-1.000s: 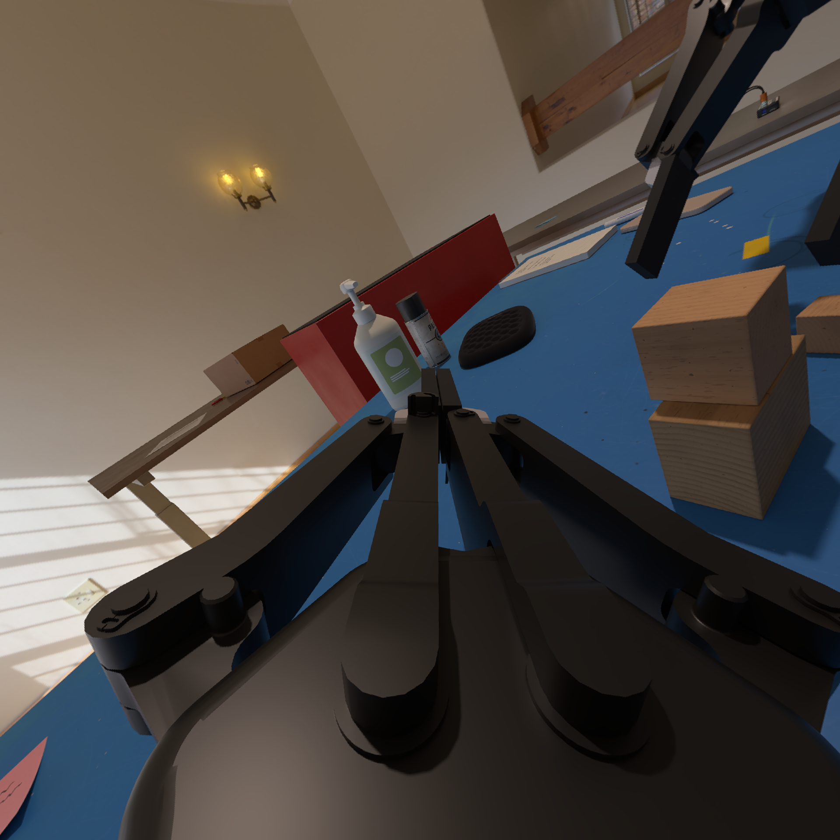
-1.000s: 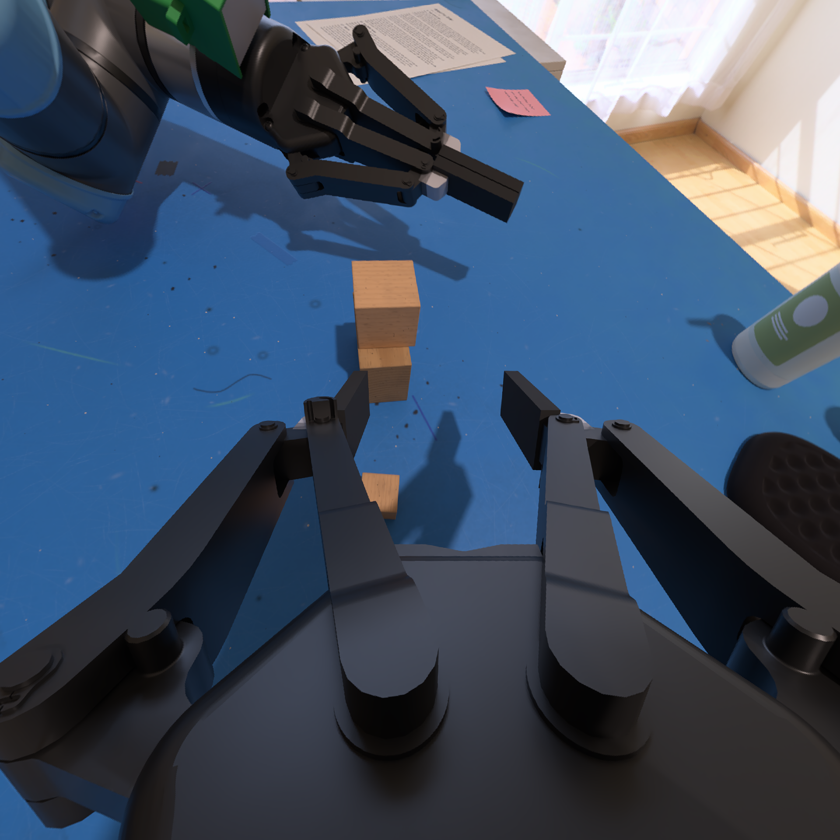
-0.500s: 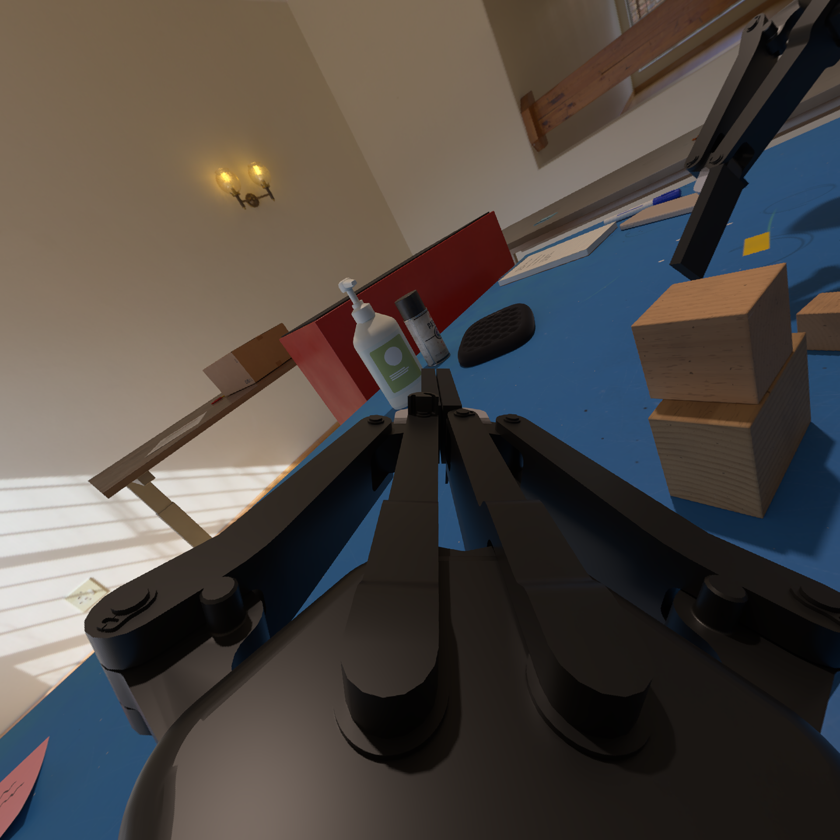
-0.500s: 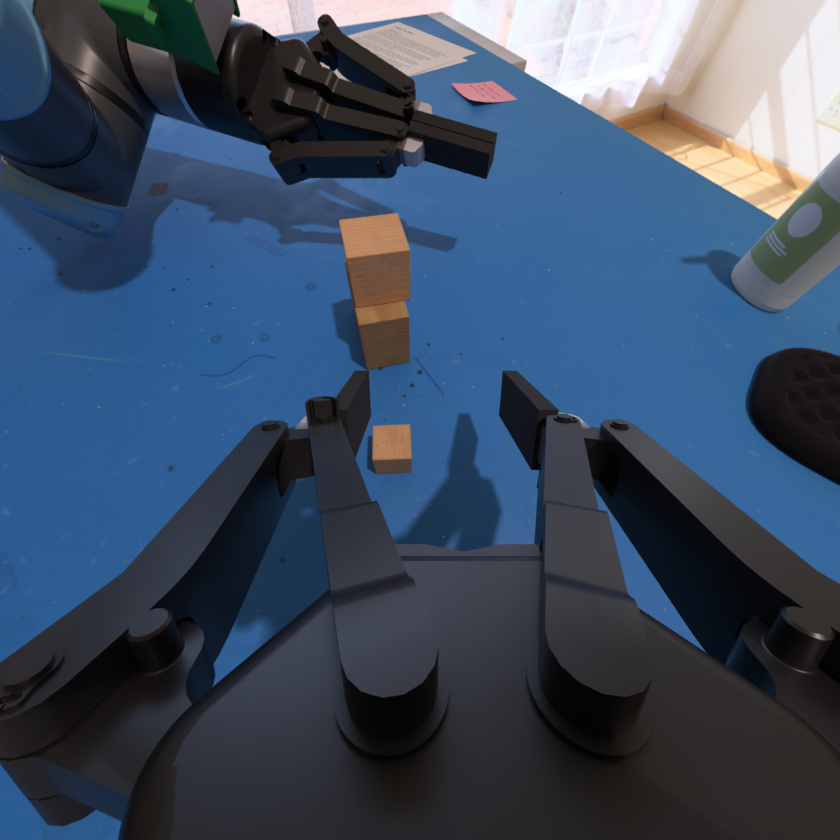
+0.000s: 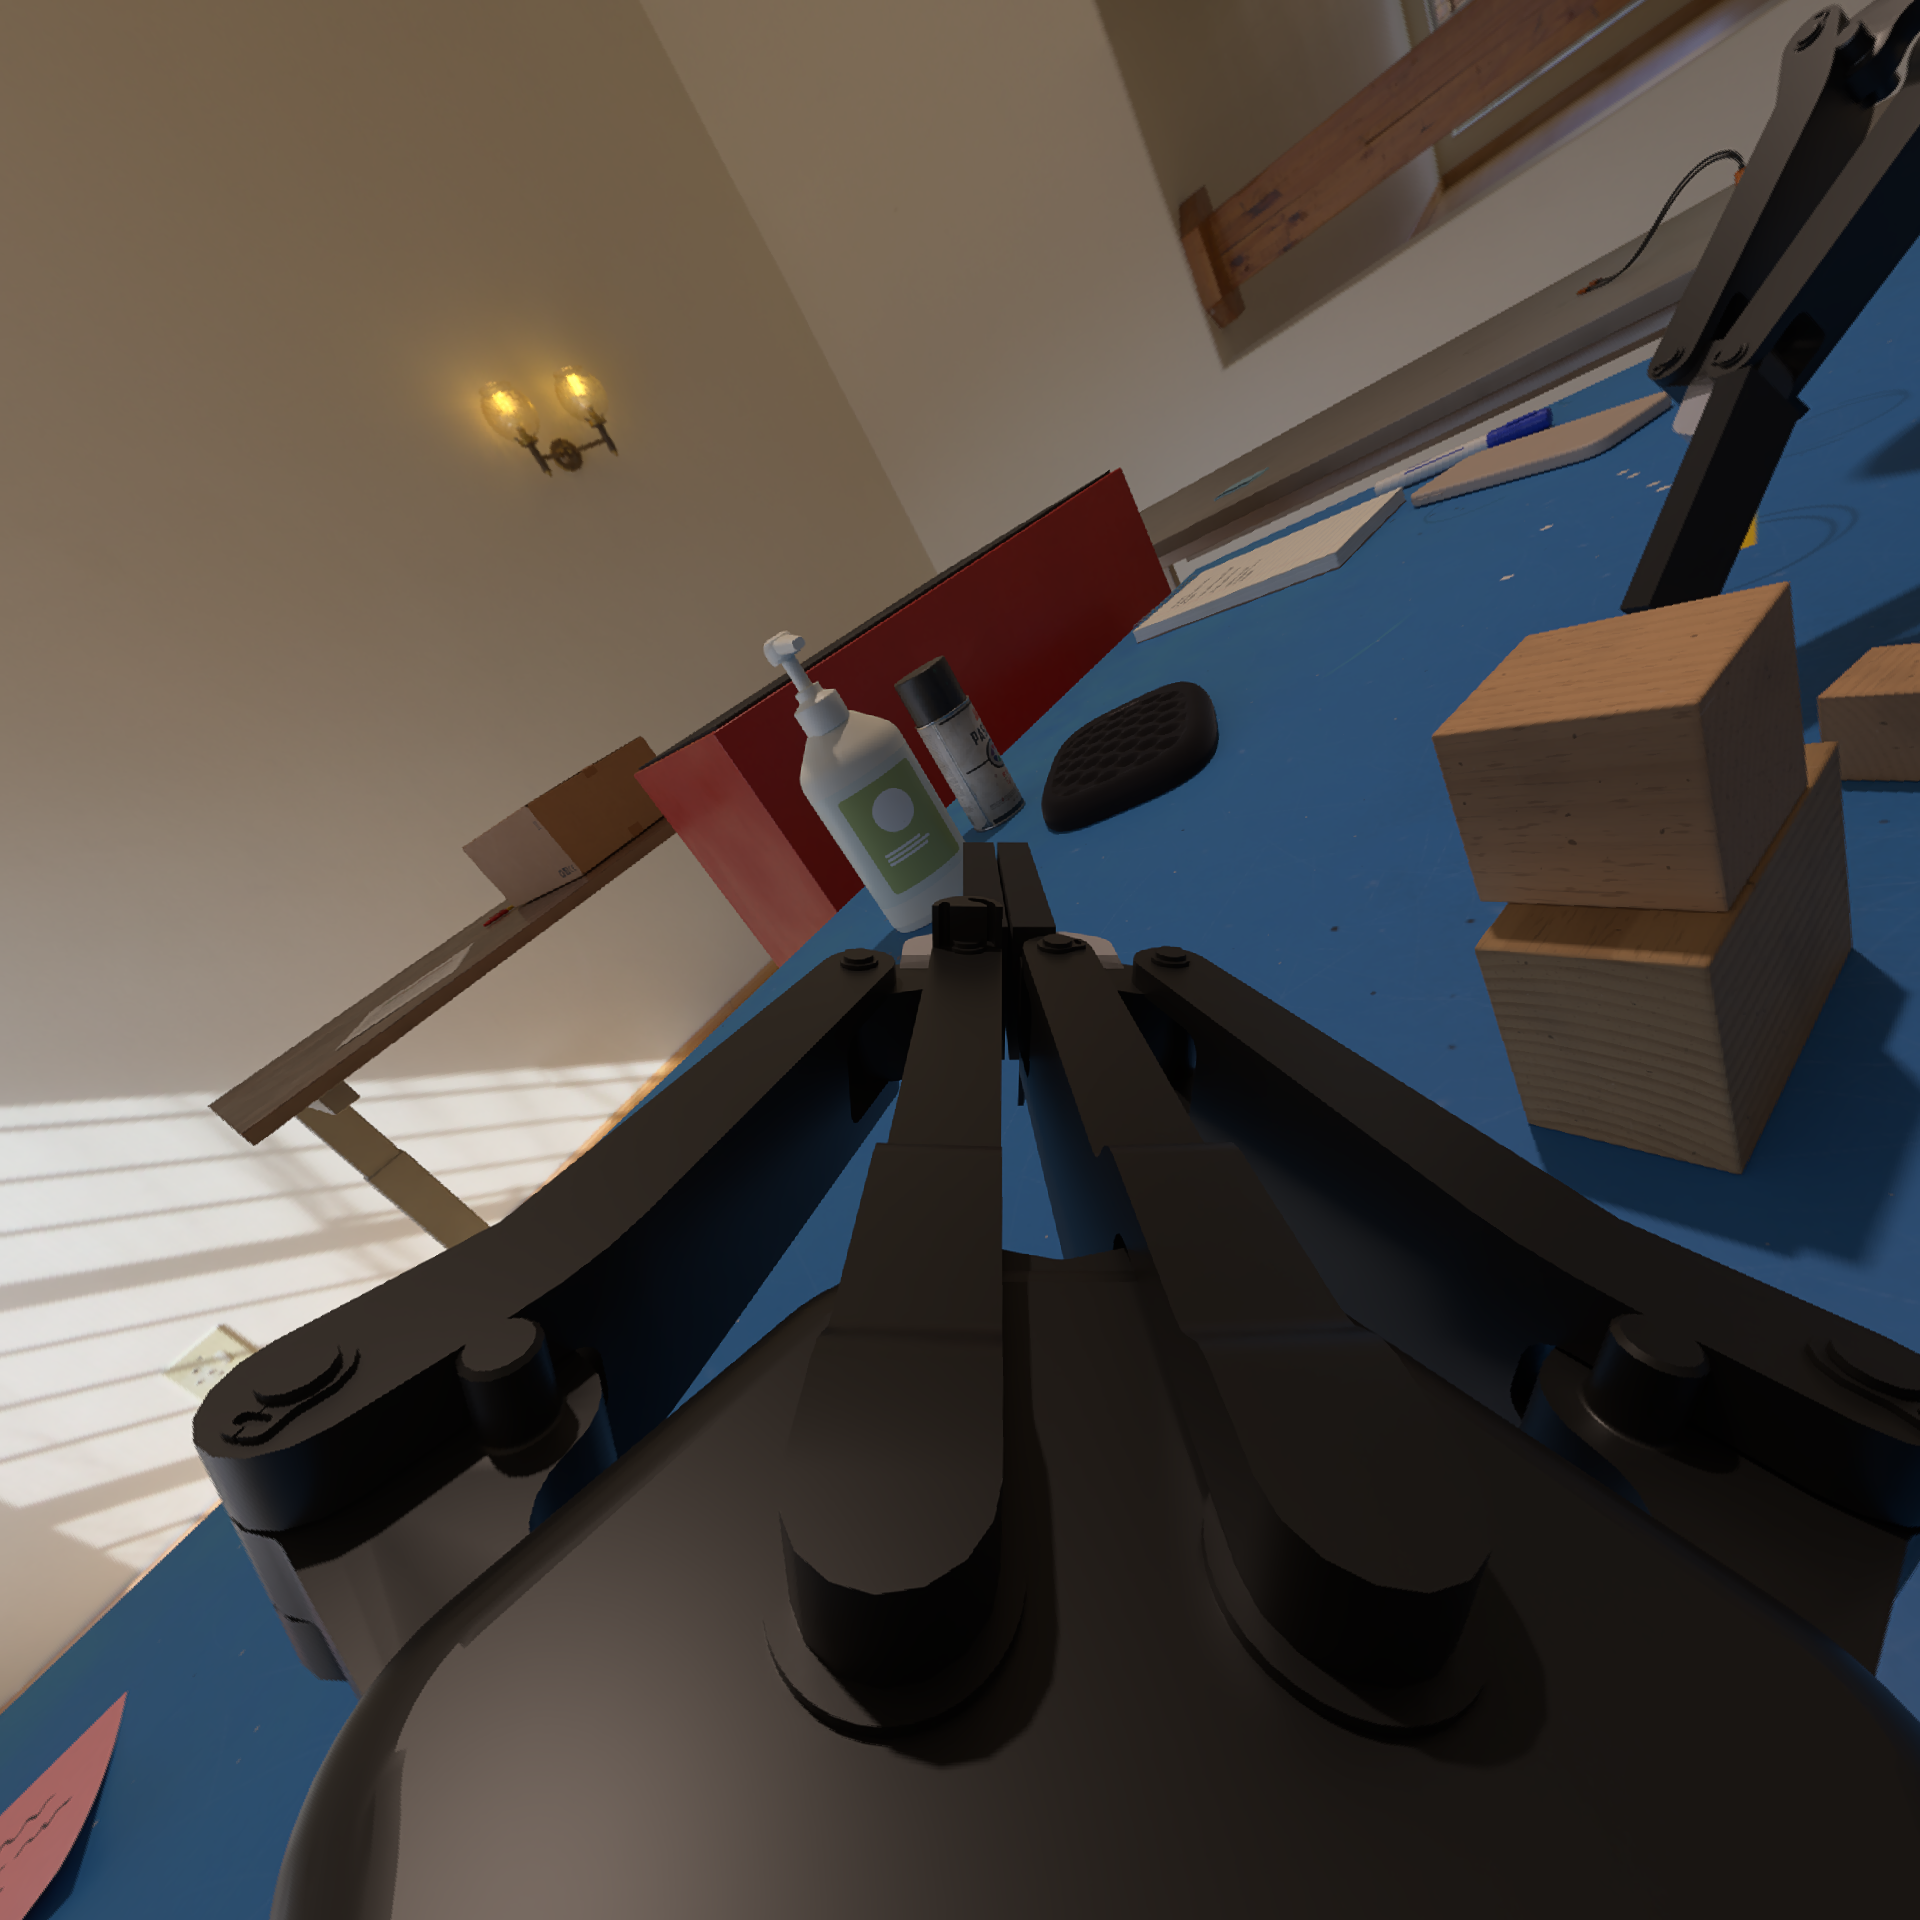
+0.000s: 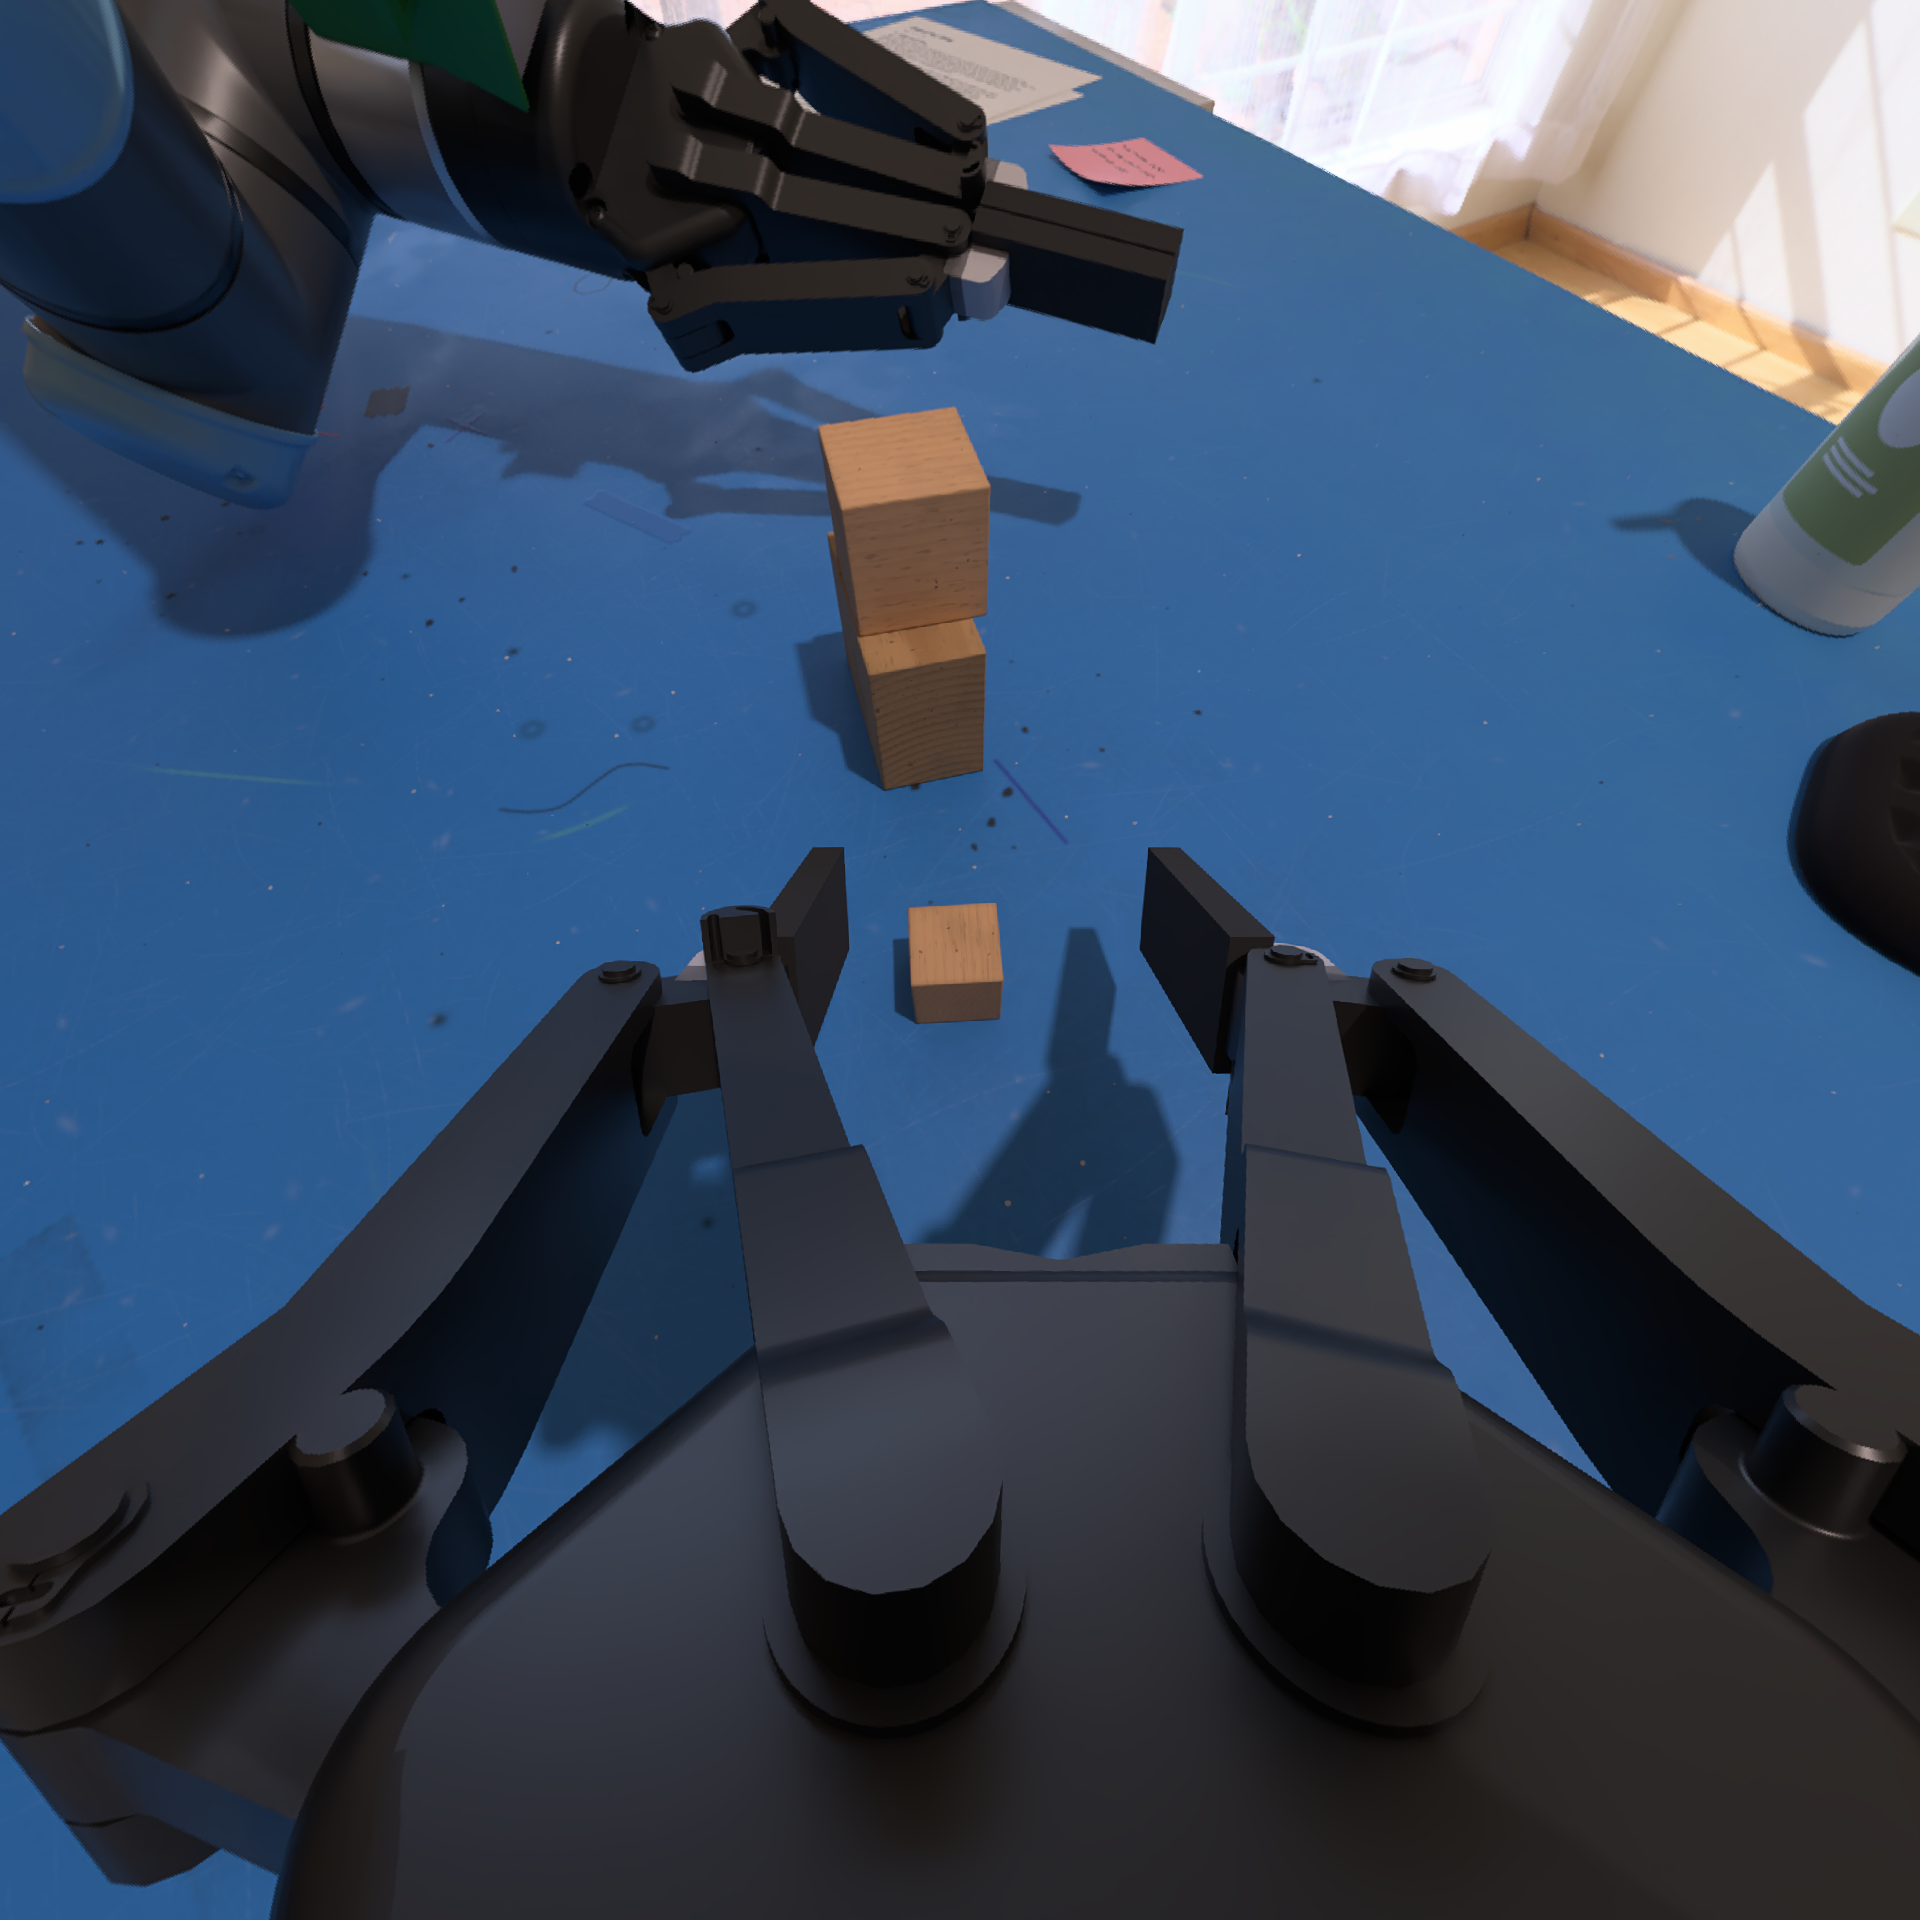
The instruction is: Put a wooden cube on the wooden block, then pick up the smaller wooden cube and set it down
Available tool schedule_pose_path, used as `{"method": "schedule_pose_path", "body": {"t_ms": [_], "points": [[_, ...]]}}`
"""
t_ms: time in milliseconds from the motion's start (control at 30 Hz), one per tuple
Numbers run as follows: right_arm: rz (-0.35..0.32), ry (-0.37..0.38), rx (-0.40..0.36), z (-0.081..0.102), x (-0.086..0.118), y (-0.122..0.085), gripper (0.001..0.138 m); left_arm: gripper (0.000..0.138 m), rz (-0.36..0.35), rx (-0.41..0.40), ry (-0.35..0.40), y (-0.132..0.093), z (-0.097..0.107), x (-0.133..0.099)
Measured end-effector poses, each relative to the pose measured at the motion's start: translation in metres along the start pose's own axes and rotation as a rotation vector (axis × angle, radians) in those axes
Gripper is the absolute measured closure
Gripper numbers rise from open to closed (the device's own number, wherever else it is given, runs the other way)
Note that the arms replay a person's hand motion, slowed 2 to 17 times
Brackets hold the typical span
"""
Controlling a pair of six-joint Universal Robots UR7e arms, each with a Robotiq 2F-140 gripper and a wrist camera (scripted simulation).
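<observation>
A wooden cube (image 6: 909, 514) rests on the wooden block (image 6: 923, 701) on the blue table; the stack also shows in the left wrist view, cube (image 5: 1616, 743) on block (image 5: 1662, 1023). The smaller wooden cube (image 6: 955, 961) lies on the table nearer my right gripper, and its edge shows in the left wrist view (image 5: 1875, 712). My right gripper (image 6: 992, 914) is open, above the small cube, which shows between its fingertips. My left gripper (image 5: 995, 868) is shut and empty, held beside the stack; it also shows in the right wrist view (image 6: 1112, 265).
A white pump bottle (image 5: 878, 795), a spray can (image 5: 961, 743) and a black mesh pad (image 5: 1127, 748) stand near a red board (image 5: 935, 686). Papers (image 6: 982, 73) and a pink note (image 6: 1127, 161) lie at the table's far edge. The bottle (image 6: 1844, 509) is right of the stack.
My right gripper has pulled back from the stack, bringing the small cube between its open fingers. The left gripper has not moved.
</observation>
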State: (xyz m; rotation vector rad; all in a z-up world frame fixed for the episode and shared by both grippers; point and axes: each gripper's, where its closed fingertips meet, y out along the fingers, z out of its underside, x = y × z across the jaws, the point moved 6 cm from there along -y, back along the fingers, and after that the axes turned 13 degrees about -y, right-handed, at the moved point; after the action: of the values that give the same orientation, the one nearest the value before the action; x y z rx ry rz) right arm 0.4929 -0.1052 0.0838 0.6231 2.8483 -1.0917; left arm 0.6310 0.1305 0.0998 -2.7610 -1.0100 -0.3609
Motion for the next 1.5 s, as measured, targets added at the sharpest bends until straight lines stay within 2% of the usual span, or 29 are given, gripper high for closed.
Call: {"method": "schedule_pose_path", "body": {"t_ms": [400, 500, 633, 900, 1167, 1500], "points": [[-0.002, -0.03, 0.067, 0.007, 0.011, 0.009, 0.064, 0.138, -0.001, 0.001, 0.004, 0.0, 0.0, -0.001], [-0.002, -0.038, 0.082, 0.007, 0.013, 0.012, 0.068, 0.138, -0.001, 0.001, 0.004, 0.0, 0.0, 0.0], [0.001, -0.048, 0.104, 0.009, 0.014, 0.016, 0.078, 0.138, -0.002, 0.001, 0.003, 0.0, 0.0, 0.0], [0.012, -0.088, 0.139, 0.009, 0.016, 0.021, 0.11, 0.138, -0.003, 0.001, 0.003, 0.0, 0.0, 0.0], [0.04, -0.107, 0.114, 0.003, 0.013, 0.02, 0.114, 0.138, -0.005, 0.0, 0.003, 0.0, 0.0, 0.0], [0.082, -0.072, 0.022, -0.014, 0.003, 0.011, 0.114, 0.138, -0.009, -0.003, -0.004, 0.0, 0.0, 0.001]]}}
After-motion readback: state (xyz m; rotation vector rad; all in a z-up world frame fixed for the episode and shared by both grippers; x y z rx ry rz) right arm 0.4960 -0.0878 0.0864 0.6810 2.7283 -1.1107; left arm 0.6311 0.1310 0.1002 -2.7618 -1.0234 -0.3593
